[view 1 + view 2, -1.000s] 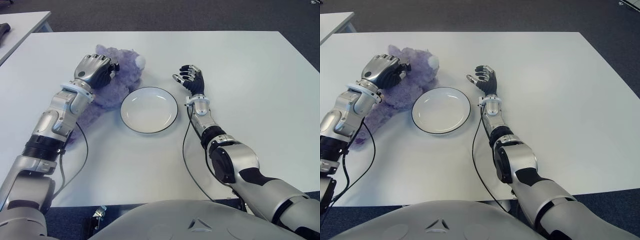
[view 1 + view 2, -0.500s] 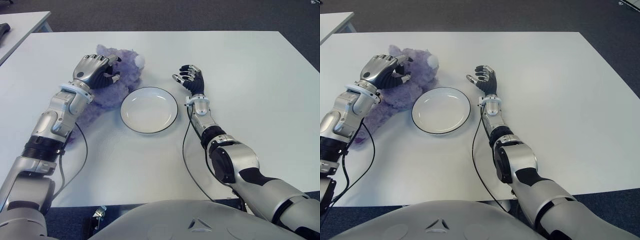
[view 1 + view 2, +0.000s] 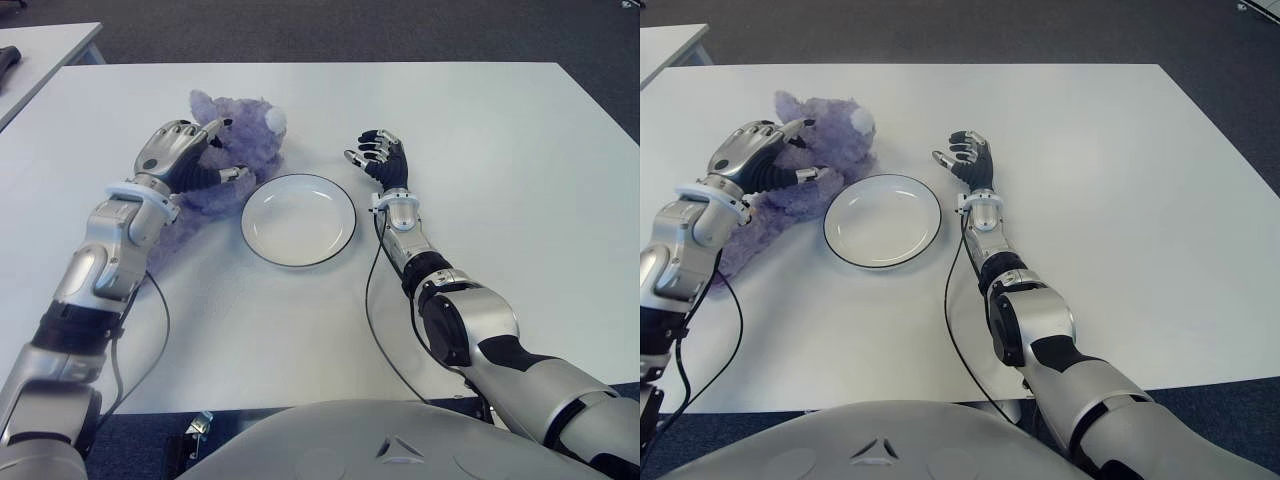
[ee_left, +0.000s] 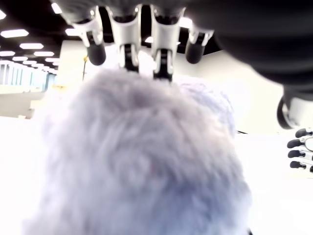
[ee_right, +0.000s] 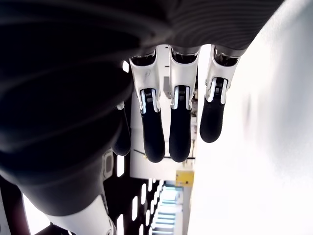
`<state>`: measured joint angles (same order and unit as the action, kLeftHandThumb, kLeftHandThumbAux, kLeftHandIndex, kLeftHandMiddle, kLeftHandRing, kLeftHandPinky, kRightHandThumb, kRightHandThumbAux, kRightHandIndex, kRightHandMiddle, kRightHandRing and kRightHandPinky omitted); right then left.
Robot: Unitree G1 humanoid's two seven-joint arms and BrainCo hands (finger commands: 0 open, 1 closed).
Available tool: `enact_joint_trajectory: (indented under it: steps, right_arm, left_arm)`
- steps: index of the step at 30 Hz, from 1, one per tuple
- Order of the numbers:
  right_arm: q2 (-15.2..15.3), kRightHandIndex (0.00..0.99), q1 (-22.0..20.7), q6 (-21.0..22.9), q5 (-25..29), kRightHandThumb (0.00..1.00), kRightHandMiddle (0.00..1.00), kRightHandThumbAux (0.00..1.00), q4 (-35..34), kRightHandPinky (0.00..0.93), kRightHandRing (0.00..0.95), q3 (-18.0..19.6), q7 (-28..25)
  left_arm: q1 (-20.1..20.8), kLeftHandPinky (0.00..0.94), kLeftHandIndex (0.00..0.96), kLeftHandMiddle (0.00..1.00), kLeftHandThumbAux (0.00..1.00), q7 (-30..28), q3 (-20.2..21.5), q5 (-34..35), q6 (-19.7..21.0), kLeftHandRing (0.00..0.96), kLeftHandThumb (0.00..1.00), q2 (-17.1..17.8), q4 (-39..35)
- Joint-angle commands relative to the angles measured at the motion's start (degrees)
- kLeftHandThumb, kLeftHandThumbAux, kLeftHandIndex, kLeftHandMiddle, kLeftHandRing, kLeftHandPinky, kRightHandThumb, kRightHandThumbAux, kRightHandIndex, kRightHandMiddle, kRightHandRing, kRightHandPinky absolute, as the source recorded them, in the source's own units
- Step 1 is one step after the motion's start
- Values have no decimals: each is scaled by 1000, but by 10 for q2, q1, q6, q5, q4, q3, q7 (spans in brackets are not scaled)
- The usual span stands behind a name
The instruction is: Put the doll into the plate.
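One second on, the left hand (image 3: pixel 185 150) has uncurled above the fluffy purple plush doll (image 3: pixel 245 140), leaving it ungrasped beside the round white black-rimmed plate (image 3: pixel 298 219), while the right hand (image 3: pixel 380 155) idles open.

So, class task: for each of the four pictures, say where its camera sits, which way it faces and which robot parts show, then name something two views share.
Left eye: on the head, facing forward and down at the table; shows both arms, left hand over the doll, right hand beside the plate.
Right eye: same head, slightly to the right; same scene.
Left wrist: on the left arm, facing its open fingers above the doll.
Right wrist: on the right arm, facing its own empty fingers.
Shared: doll in both eyes and left wrist.
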<state>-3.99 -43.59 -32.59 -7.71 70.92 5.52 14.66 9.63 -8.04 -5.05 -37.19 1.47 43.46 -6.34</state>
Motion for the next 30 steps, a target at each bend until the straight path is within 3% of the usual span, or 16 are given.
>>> enact_joint_trajectory:
  steps: [1, 13, 30]
  right_arm:
    - [-7, 350, 124, 40, -11, 176, 366, 880, 73, 311, 353, 0, -2]
    - [-5, 346, 125, 37, -7, 223, 365, 901, 73, 308, 356, 5, -14]
    - [-5, 340, 124, 36, -8, 205, 361, 896, 72, 302, 352, 5, -16]
  left_arm:
    - [-57, 0, 0, 0, 266, -43, 21, 19, 32, 0, 196, -9, -55]
    - [-76, 0, 0, 0, 289, -113, 34, 43, 107, 0, 220, -21, -129]
    - [-108, 0, 0, 0, 316, -142, 30, 48, 122, 0, 176, -22, -160]
